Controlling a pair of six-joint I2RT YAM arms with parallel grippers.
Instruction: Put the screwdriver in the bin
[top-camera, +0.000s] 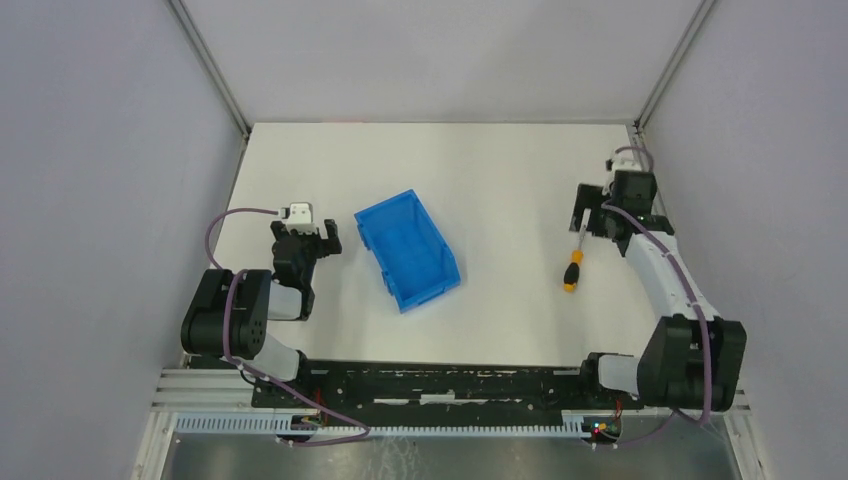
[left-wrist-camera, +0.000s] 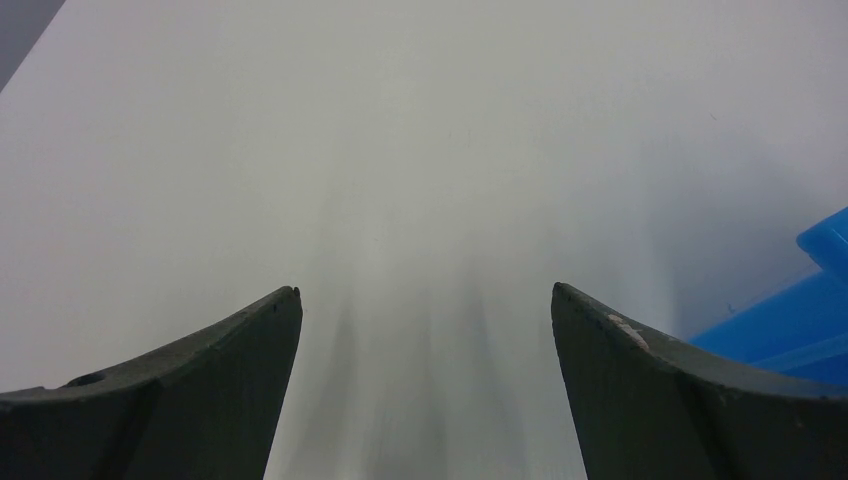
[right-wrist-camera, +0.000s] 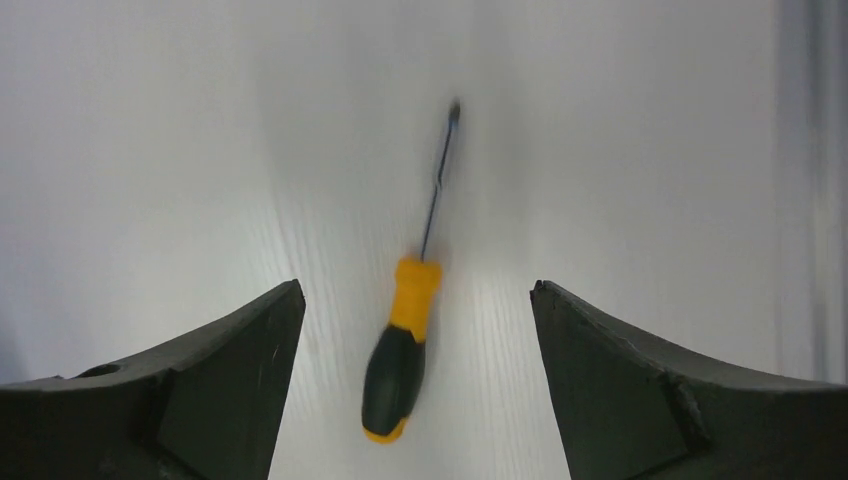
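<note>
The screwdriver (top-camera: 573, 266), with an orange and black handle and a thin grey shaft, lies on the white table at the right. In the right wrist view it (right-wrist-camera: 400, 360) lies between my fingers, handle near, tip pointing away. My right gripper (right-wrist-camera: 415, 290) is open and hovers above it without touching; in the top view it (top-camera: 601, 220) is over the shaft end. The blue bin (top-camera: 408, 248) stands empty at the middle of the table. My left gripper (top-camera: 312, 237) is open and empty just left of the bin, whose corner (left-wrist-camera: 800, 325) shows at the right of the left wrist view.
The white table (top-camera: 480, 170) is enclosed by grey walls on the left, right and back. The right arm (top-camera: 665, 280) runs along the table's right edge. The left arm's base (top-camera: 230, 315) sits at the near left corner.
</note>
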